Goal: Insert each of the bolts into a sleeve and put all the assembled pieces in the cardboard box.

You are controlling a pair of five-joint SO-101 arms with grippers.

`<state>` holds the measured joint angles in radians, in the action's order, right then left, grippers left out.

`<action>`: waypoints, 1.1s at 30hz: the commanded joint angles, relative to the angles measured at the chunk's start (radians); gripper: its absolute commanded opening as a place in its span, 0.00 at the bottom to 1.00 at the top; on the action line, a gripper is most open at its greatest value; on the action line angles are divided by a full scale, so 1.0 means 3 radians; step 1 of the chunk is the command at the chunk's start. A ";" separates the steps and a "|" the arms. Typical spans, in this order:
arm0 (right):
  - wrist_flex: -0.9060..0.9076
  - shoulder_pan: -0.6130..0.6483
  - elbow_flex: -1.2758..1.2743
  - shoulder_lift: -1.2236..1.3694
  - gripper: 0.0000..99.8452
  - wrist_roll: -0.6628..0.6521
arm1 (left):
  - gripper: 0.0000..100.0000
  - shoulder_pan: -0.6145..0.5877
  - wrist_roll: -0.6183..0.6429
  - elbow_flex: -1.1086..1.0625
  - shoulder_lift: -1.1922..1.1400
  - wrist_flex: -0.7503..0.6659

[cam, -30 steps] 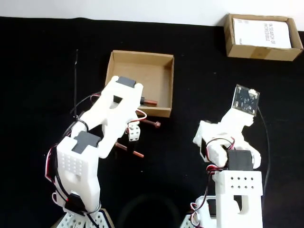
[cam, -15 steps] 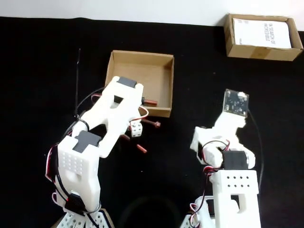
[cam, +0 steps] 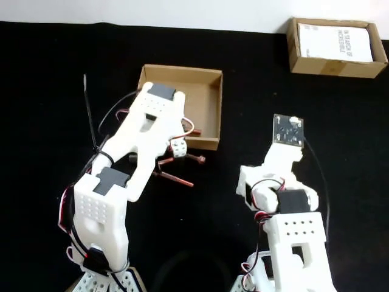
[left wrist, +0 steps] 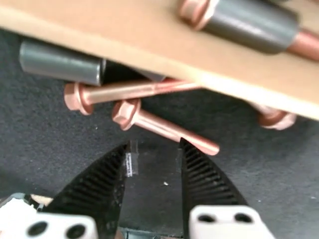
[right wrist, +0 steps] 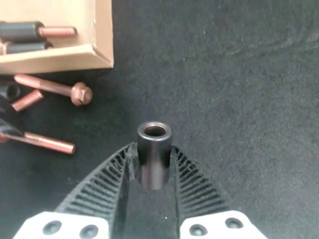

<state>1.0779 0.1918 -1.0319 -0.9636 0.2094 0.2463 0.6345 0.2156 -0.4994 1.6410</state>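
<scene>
Your black table (cam: 42, 73) carries the cardboard box (cam: 200, 103) toward its far edge, left of centre, with an assembled piece (left wrist: 249, 22) lying inside along the near wall. Just outside that wall, your left gripper (left wrist: 152, 147) stands part open and empty. A loose bolt (left wrist: 164, 130) lies just past its tips, with a second bolt (left wrist: 124, 92) and a bare sleeve (left wrist: 60, 62) beyond. Your right gripper (right wrist: 153, 152), off to the box's right, is clamped on a dark sleeve (right wrist: 154, 139) whose open end is showing.
</scene>
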 commanded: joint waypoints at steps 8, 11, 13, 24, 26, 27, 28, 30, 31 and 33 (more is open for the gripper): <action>-0.0064 0.0028 0.0054 0.0105 0.01 -0.0020 | 0.14 -0.0003 0.0036 0.0110 -0.0274 0.0046; -0.0064 0.0028 0.0054 0.0110 0.01 -0.0020 | 0.14 -0.0003 0.0036 0.0120 -0.0499 0.0031; -0.0064 0.0028 0.0054 0.0110 0.01 -0.0026 | 0.14 -0.0018 0.0036 0.0146 -0.0652 0.0015; -0.0079 0.0028 0.0054 0.0120 0.01 -0.0133 | 0.14 -0.0038 0.0036 0.0146 -0.0985 -0.0072; -0.0192 0.0018 0.0043 0.0120 0.01 -0.0123 | 0.13 -0.0028 0.0036 0.0151 -0.0969 -0.0077; -0.0253 0.0013 0.0033 0.0120 0.01 -0.0118 | 0.09 -0.0028 0.0036 0.0156 -0.0969 -0.0077; -0.0315 0.0013 0.0028 0.0120 0.01 -0.0118 | 0.04 -0.0028 0.0036 0.0202 -0.0969 -0.0072; -0.0396 0.0013 0.0033 0.0120 0.01 -0.0113 | 0.02 -0.0033 0.0036 0.0299 -0.0969 -0.0046; -0.0412 0.0013 0.0049 0.0120 0.01 -0.0113 | 0.02 -0.0033 0.0036 0.0355 -0.0964 -0.0046; -0.0417 0.0013 0.0054 0.0090 0.01 -0.0113 | 0.01 -0.0043 0.0031 0.0534 -0.0964 0.0041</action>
<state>0.9735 0.1933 -1.0319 -0.9314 0.1788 0.2539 0.6406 0.3214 -0.7833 1.6410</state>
